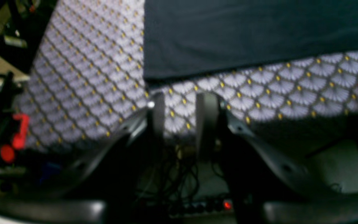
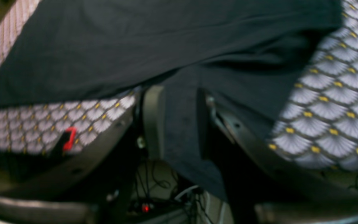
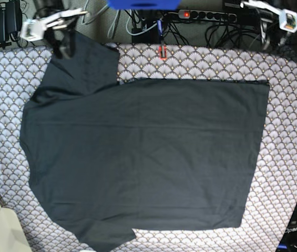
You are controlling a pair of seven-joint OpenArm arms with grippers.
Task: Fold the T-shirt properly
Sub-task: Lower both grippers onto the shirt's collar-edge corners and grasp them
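The black T-shirt (image 3: 143, 157) lies spread flat on the patterned tablecloth (image 3: 290, 136), ready to fold. The right gripper (image 2: 179, 118) is open and empty above a sleeve. The left gripper (image 1: 179, 115) waits open and empty near the hem corner.

You are looking straight down from high up in the base view. Both wrist cameras are sitting well above the table, looking past their own fingers. All three are showing the T-shirt (image 3: 143, 157) on the tablecloth (image 3: 290, 131).
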